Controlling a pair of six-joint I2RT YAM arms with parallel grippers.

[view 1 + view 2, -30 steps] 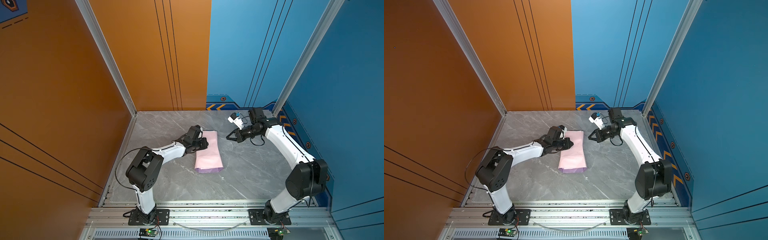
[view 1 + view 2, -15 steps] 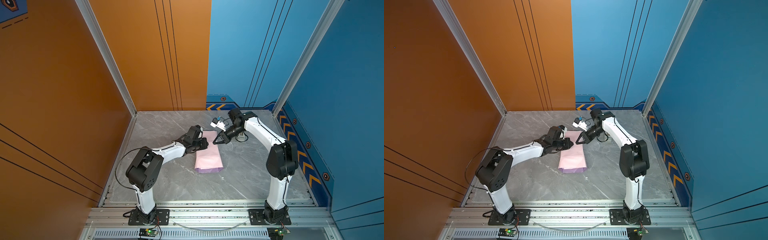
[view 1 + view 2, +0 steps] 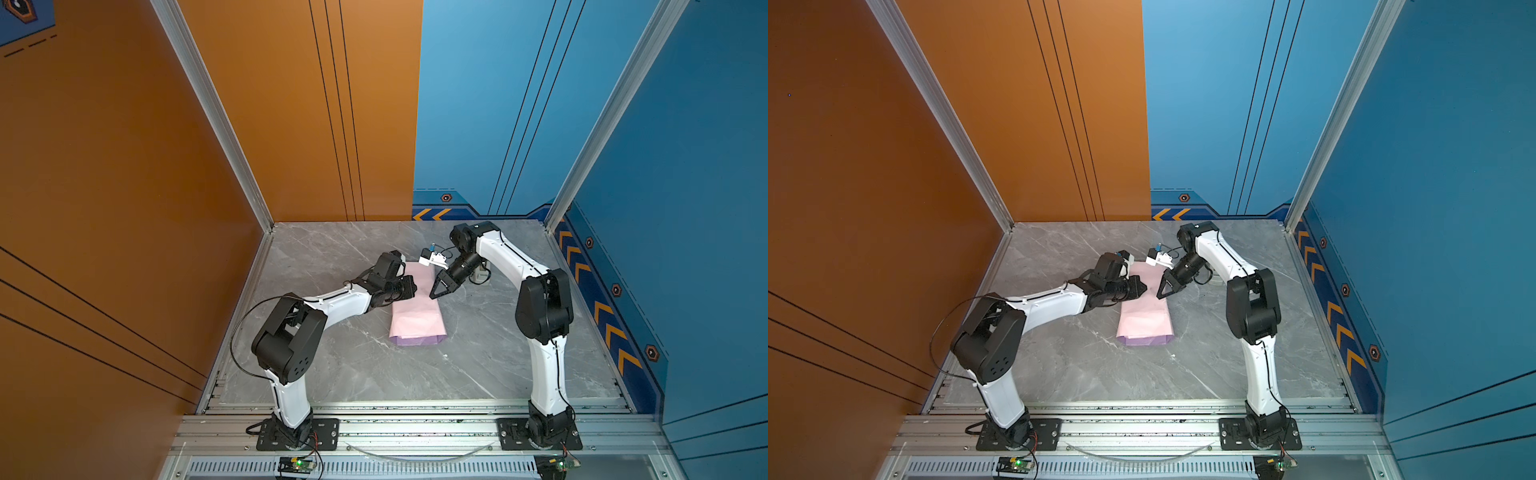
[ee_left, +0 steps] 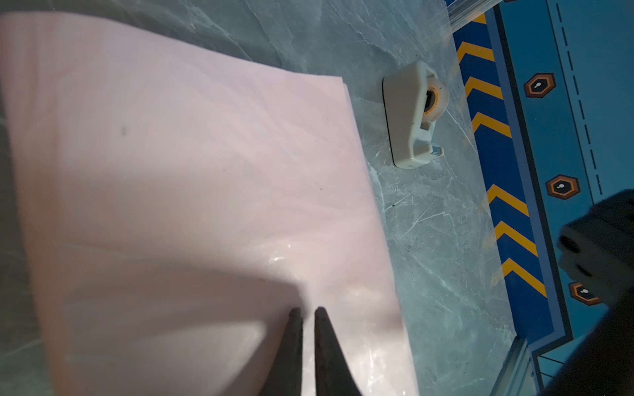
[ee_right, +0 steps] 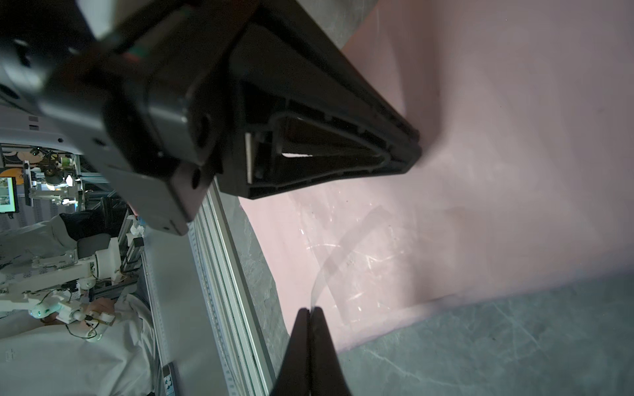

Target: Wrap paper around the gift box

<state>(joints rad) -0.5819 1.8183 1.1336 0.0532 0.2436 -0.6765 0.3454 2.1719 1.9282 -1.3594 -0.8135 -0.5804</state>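
Evidently limp, the thin pale-pink paper sheet (image 3: pixel 417 311) is pressed flat by the near-closed left tool (image 4: pixel 305 310), clear tape (image 5: pixel 324 271) being pinched in the right tool (image 5: pixel 310 310).

No legible text or number is being shown; only yellow chevrons (image 4: pixel 507 201) and hexagon emblems (image 3: pixel 616 289) are being displayed along the right blue wall (image 3: pixel 685 208).

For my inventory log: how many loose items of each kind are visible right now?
paper: 1
tape dispenser: 1
clear tape strip: 1
Total: 3
The gift box is not visible.
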